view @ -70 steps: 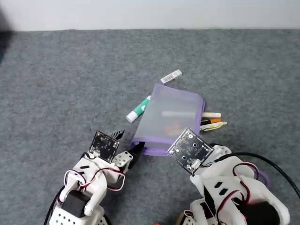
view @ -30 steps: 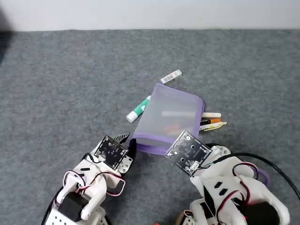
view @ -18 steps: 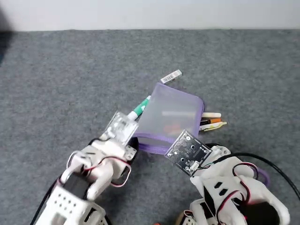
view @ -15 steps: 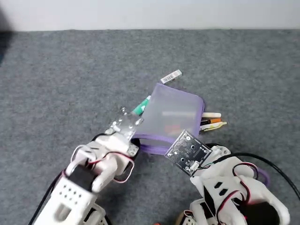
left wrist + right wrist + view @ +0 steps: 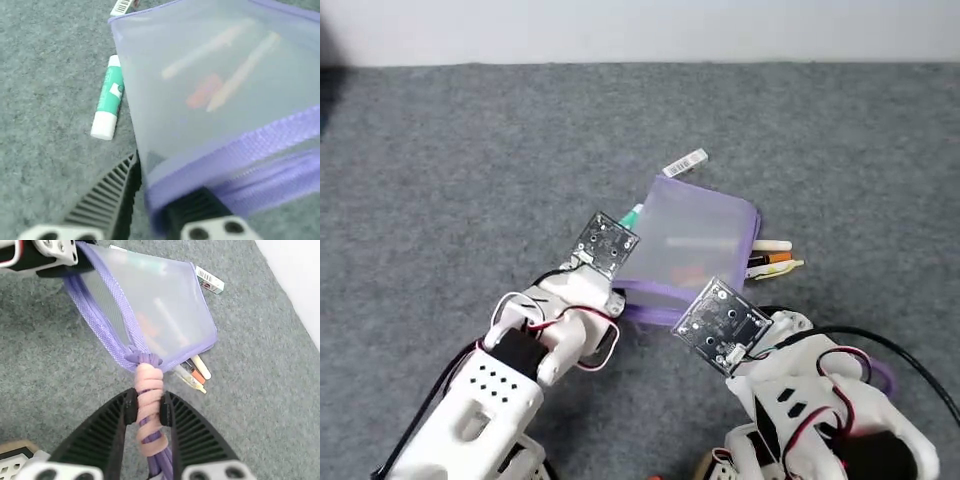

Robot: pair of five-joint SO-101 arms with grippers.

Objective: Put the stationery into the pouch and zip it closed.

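Observation:
The translucent purple pouch (image 5: pixel 695 235) lies mid-table, lifted at its near edge. My left gripper (image 5: pixel 160 185) is shut on the pouch's (image 5: pixel 210 90) near left corner, by the purple zipper band. My right gripper (image 5: pixel 148 397) is shut on the pink and purple strap (image 5: pixel 148 382) knotted to the pouch (image 5: pixel 150 305). A green and white glue stick (image 5: pixel 111 102) lies on the carpet along the pouch's left side, partly under my left wrist (image 5: pixel 605 247). Pens (image 5: pixel 772 258) stick out at the pouch's right edge and show faintly through it.
A small white barcode-labelled item (image 5: pixel 685 163) lies just beyond the pouch's far corner. Grey carpet (image 5: pixel 470 150) covers the table, with open room to the left, right and back. A white wall edge (image 5: pixel 640 30) runs along the far side.
My left arm has swung forward and right to the pouch's near left corner, and its wrist now covers part of the glue stick. The pouch shifted slightly. The right arm kept still.

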